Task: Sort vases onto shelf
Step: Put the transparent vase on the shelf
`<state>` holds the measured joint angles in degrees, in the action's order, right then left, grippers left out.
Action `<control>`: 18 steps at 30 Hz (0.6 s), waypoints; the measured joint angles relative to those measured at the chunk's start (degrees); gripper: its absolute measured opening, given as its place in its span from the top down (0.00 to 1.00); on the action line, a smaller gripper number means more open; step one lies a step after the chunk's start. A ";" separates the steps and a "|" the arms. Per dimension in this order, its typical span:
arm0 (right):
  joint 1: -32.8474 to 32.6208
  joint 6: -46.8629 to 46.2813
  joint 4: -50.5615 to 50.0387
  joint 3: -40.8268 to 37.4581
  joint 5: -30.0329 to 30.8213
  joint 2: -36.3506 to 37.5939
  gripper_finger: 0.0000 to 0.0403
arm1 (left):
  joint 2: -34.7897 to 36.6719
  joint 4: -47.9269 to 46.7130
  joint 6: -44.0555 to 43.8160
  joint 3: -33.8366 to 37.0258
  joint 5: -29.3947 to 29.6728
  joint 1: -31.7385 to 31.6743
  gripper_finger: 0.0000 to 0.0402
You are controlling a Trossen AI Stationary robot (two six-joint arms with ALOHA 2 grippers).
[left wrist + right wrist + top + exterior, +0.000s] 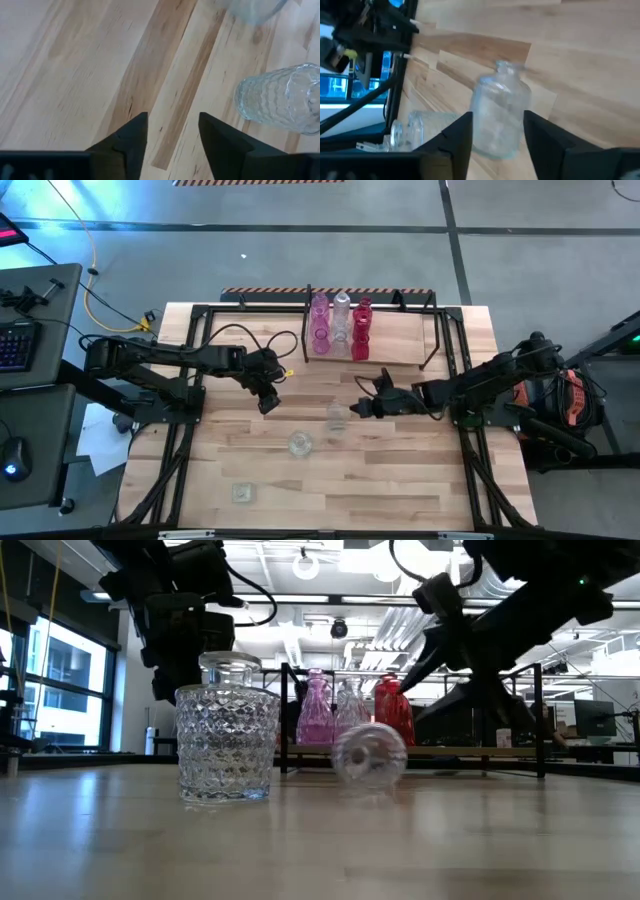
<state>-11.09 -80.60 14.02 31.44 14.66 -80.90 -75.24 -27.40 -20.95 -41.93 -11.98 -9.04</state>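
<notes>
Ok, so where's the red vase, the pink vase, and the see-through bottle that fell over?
red vase (361, 335), high view, on its body, on the shelf.
pink vase (319, 325), high view, on its body, on the shelf.
clear bottle lying on its side (369, 754), low view, on its round end.

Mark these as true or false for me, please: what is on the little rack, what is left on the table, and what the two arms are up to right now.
1. Coloured vases stand on the shelf. True: pink vase, red vase.
2. The table holds no more glass. False: a clear bottle lies on its side, and a clear vase and clear jar stand there too.
3. The left end effector grips a vase. False: its fingers are apart over bare wood, holding nothing.
4. The right end effector is beside the lying clear bottle. True.
5. The red vase is left of the pink one, seen from above. False: it is to the right.
</notes>
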 joint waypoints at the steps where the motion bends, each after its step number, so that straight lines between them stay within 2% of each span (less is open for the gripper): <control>1: 0.36 0.00 0.03 -0.07 -0.03 0.00 0.59 | 0.00 -0.13 0.25 0.00 -0.01 0.00 0.57; 5: 2.04 1.79 -0.96 -0.07 -1.40 0.00 0.49 | 0.00 -0.39 1.18 0.00 -0.01 -0.02 0.53; 9: 4.27 3.30 -8.05 -0.09 -1.68 0.00 0.43 | 0.00 0.34 1.28 0.00 -0.27 -0.79 0.52; 14: 7.53 5.24 -13.42 -0.09 -4.18 0.00 0.41 | 0.02 1.12 1.31 -0.02 -0.27 -1.71 0.53; 18: 10.25 7.03 -12.86 -0.09 -6.65 0.00 0.41 | 0.02 1.97 1.11 -0.02 -0.36 -2.27 0.53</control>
<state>-0.84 -73.57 1.15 31.35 8.00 -80.90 -75.22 -25.43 -19.84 -41.95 -12.34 -11.31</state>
